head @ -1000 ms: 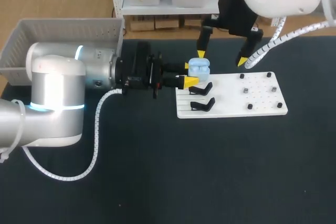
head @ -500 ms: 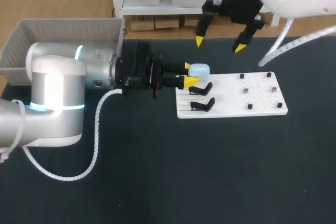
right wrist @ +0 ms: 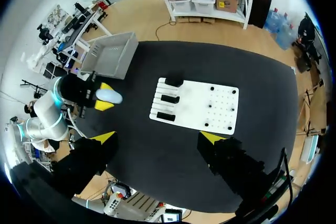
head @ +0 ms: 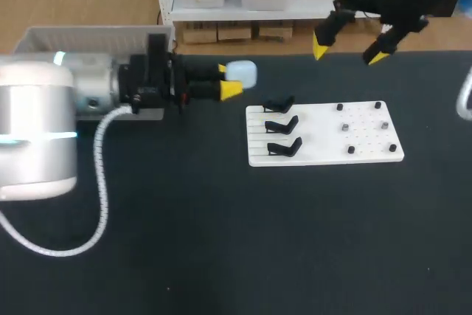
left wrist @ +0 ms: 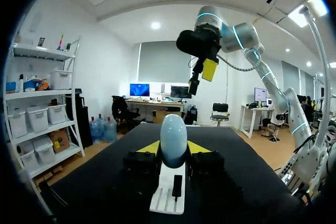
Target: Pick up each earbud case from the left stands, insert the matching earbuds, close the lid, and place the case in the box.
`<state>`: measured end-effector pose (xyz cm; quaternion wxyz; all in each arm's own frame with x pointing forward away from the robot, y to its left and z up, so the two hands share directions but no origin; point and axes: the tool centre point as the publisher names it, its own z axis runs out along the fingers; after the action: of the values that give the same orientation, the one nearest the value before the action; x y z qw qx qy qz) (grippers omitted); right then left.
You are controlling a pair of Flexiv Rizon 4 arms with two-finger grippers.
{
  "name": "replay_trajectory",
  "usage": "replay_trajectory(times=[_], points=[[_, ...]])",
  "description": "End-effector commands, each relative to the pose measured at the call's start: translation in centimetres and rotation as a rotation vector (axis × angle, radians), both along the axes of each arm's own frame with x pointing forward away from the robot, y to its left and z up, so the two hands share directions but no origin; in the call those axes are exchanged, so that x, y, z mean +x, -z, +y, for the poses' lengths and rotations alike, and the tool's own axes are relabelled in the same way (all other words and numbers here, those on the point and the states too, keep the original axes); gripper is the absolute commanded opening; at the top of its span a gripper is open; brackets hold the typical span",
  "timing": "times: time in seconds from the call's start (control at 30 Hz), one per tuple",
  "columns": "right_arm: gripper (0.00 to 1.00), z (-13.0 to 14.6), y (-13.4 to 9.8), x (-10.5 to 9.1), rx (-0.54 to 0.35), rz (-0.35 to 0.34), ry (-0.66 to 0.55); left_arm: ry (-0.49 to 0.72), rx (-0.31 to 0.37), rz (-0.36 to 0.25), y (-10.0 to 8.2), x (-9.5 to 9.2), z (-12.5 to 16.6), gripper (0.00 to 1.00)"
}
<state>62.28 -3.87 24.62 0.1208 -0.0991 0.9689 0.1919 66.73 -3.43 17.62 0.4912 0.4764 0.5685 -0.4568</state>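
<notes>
Black bench (head: 221, 241) fills the head view, and on it we see our two arms far apart. Our left arm (head: 37, 138) lies along the bench's far-left part and has pulled back toward the left edge since a second ago, taking its load off the board. Our right arm comes in at the far-right corner; it has risen and swung away to the right from where it hung over the board's far edge.

The grey box (head: 96, 35) sits at the far-left corner, partly hidden behind the left arm. The white board (head: 324, 134) lies right of the bench's middle, where it was before.

The left gripper (head: 228, 80) is clamped on the pale blue earbud case (head: 242, 74), one yellow tip on each side of it, as the left wrist view also shows (left wrist: 173, 140). The case is held off the bench near the far edge, between the box and the board, well clear of both. A second ago it stood over the board's far-left corner with its top looking open; now it shows as one smooth rounded shape.

The right gripper (head: 348, 53) hangs beyond the board's far edge with its fingers wide apart and nothing between them.

Three black stands (head: 282, 124) line the board's left edge, and the farthest one is now bare. Small dark pegs (head: 344, 128) dot the board's right half.
</notes>
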Motion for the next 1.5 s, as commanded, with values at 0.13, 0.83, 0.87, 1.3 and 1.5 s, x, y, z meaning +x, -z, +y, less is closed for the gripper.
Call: replay_trajectory(times=[0.13,0.83,0.87,1.3,1.5], points=[[1.0,-0.2,0.3,-1.1,0.039,-0.154,0.061,-0.241,0.123,0.021,-3.2,0.4,8.2,0.0],[1.0,-0.2,0.3,-1.1,0.039,-0.154,0.061,-0.392,0.386,0.124,-0.3,17.0,24.4,0.0],[1.0,-0.2,0.3,-1.1,0.039,-0.154,0.061,-0.392,0.389,0.126,0.0,17.0,24.8,0.0],[1.0,-0.2,0.3,-1.1,0.039,-0.154,0.061,-0.369,0.399,0.119,1.3,16.7,28.3,1.0],[1.0,-0.2,0.3,-1.1,0.039,-0.154,0.061,-0.367,0.395,0.113,1.0,16.5,28.4,1.0]])
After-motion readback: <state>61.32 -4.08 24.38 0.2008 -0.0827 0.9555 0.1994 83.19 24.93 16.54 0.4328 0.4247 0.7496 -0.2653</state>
